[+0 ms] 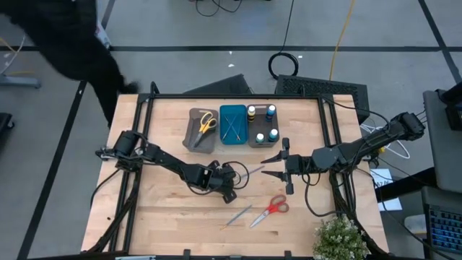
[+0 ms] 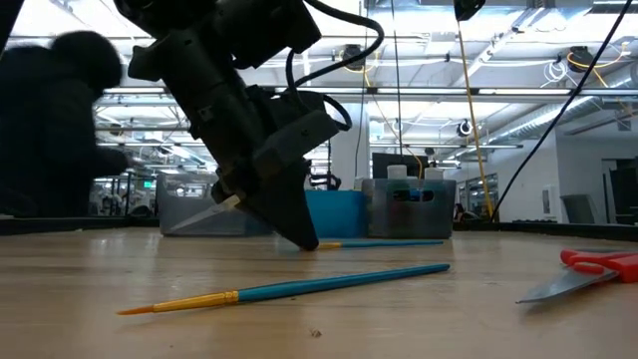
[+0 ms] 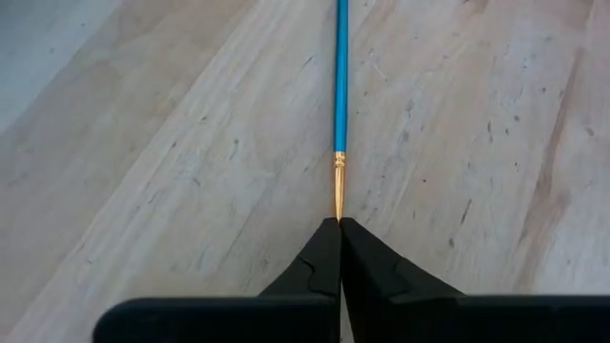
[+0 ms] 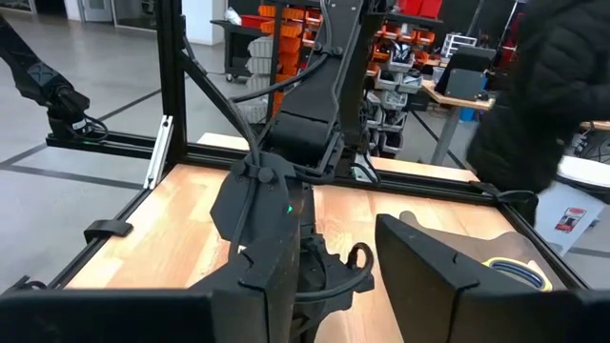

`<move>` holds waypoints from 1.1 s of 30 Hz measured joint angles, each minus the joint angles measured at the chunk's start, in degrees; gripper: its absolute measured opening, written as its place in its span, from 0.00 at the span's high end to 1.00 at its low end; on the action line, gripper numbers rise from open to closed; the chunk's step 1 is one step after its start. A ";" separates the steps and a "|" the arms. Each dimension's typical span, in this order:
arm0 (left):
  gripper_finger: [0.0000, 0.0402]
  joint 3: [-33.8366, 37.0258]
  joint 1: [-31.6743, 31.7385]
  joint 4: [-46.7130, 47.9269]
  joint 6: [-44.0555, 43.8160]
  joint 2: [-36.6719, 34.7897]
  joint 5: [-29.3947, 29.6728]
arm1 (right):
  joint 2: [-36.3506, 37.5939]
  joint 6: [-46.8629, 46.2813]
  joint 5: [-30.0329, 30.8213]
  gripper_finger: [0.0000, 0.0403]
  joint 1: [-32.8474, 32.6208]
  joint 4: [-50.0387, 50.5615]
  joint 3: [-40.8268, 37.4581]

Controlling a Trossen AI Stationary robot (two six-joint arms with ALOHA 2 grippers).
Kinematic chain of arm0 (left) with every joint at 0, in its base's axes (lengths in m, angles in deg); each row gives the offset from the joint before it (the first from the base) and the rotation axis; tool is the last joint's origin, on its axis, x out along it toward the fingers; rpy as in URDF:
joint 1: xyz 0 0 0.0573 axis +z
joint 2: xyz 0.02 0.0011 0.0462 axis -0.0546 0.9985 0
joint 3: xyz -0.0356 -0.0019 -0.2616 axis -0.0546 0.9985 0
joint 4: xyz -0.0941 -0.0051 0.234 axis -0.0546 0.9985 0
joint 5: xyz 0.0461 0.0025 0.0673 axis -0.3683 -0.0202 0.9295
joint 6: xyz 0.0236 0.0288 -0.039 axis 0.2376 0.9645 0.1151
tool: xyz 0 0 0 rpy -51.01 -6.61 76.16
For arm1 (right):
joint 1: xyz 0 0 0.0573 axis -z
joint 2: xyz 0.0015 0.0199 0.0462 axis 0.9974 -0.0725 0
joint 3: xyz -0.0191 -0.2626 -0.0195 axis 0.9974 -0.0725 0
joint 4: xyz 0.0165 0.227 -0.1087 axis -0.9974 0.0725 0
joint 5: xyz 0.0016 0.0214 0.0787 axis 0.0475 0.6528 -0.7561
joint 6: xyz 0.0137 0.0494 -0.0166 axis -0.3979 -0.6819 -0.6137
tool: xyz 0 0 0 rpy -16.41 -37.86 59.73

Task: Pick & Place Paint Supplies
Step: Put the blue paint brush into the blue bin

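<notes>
- L hand closed tight, fingertips down at the counter, pinched on the gold-ferrule end of a thin blue brush. Wrist view shows the tip running right into the seam between the fingers.
- Low view: the same hand is tilted steeply, tips touching the wood, with the blue brush lying flat behind them.
- Brush handling, my guess: v. light, stiff but skinny, smooth lacquer so slippery. An end grip lets it droop or swing; a hold nearer the mid-shaft would carry steadier. Bristle end fragile, avoid crushing.
- 2nd brush, yellow tip w/ blue shaft, lies loose on the counter nearer the low cam; seen from above it sits just beside the red scissors.
- Scissors: heavier, rigid, blades slick. Best taken at the pivot or across the handles, prob.
- R hand hovers mid-counter, well apart from L, fingers part-open, holding nothing I can see.
- Back of counter: grey tray holds yellow scissors; blue tray has thin sticks in it; a further tray holds small coloured bottles w/ white tops.
- Bottles: light, hard plastic, round, so may roll if tipped.
- Dark-clothed person stands off the far left corner.
</notes>
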 joint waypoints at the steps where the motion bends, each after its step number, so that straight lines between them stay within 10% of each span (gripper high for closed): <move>1: 0.99 0.02 -0.03 -0.02 0.48 -0.41 -0.02 | 0.00 0.00 -0.01 0.68 0.00 0.00 0.00; 33: 1.00 0.11 6.62 12.63 4.41 -24.58 21.30 | -0.02 0.85 0.10 0.68 0.00 -0.23 0.00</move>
